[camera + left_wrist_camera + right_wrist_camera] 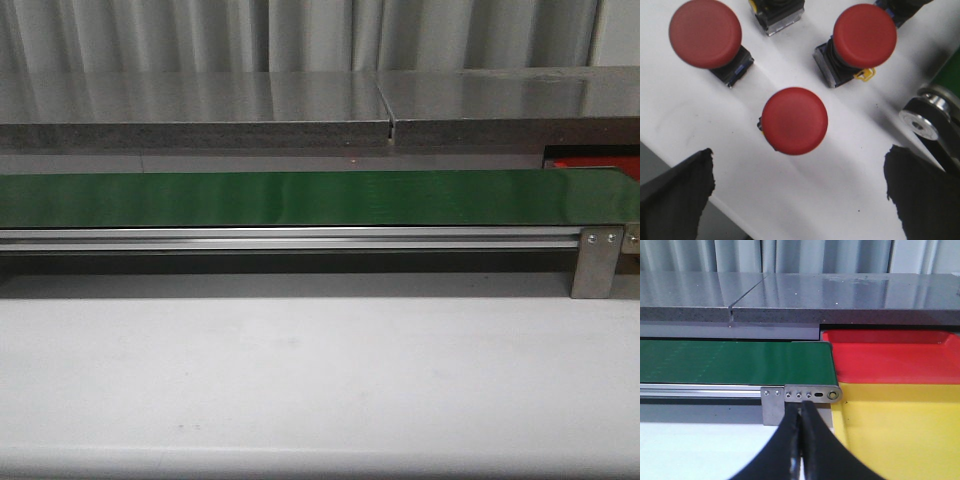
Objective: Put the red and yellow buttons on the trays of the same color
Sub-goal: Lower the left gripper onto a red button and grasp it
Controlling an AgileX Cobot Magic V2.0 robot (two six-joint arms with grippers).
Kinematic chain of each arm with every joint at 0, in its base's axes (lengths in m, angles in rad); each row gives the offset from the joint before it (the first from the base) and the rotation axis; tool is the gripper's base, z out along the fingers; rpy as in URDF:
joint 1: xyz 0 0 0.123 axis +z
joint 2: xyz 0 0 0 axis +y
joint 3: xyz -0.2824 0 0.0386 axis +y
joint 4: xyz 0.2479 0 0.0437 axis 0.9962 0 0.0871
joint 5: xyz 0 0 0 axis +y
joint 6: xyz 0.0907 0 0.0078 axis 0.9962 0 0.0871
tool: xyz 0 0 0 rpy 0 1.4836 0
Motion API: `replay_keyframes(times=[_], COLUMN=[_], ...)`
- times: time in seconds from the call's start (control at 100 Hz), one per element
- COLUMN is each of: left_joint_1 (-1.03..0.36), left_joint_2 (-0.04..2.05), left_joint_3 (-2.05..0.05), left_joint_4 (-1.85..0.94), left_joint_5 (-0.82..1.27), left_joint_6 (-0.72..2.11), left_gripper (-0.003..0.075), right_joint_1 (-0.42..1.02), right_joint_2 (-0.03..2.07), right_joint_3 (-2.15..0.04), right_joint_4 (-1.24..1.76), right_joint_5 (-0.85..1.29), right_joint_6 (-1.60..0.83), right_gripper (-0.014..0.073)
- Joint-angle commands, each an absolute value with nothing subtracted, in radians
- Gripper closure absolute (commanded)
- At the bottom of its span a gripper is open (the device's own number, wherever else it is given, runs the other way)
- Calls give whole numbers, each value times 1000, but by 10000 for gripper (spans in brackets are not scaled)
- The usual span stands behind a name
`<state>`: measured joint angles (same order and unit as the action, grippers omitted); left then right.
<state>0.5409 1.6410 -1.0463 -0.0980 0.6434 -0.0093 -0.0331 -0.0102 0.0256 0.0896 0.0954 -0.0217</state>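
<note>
Apparently nothing is sorted yet: three red buttons (795, 120) sit on the white table (850, 175) beneath the spread, empty left pincer (800, 197), while beside the green belt (735, 362) the red tray (895, 357) and yellow tray (900, 430) lie bare, the right pincer (801, 450) closed on nothing.

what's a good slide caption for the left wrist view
Open left pincer hovering above three red buttons on a white surface.

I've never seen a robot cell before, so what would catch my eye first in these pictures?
Probably the three round red dome-topped buttons on a white surface, seen from above between the open left gripper's black fingers. Next, the long green conveyor belt crossing the front view. Beyond its end lie a flat bright red tray and a yellow tray, side by side.
</note>
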Motion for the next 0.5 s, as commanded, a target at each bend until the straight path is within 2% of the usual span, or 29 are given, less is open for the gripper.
replay_keyframes(times=[0.0, 0.49], left_joint_1=[542, 542], left_joint_2=[1633, 1787], left_joint_3=[-1099, -1217], left_joint_4=[-104, -115], left_joint_5=[590, 615], left_joint_6=[-21, -21], left_gripper=[90, 101], right_joint_1=[-31, -31], right_joint_2=[-22, -22], right_joint_3=[8, 8], right_joint_4=[81, 81], right_joint_5=[5, 5], right_joint_6=[-28, -28], right_gripper=[660, 660])
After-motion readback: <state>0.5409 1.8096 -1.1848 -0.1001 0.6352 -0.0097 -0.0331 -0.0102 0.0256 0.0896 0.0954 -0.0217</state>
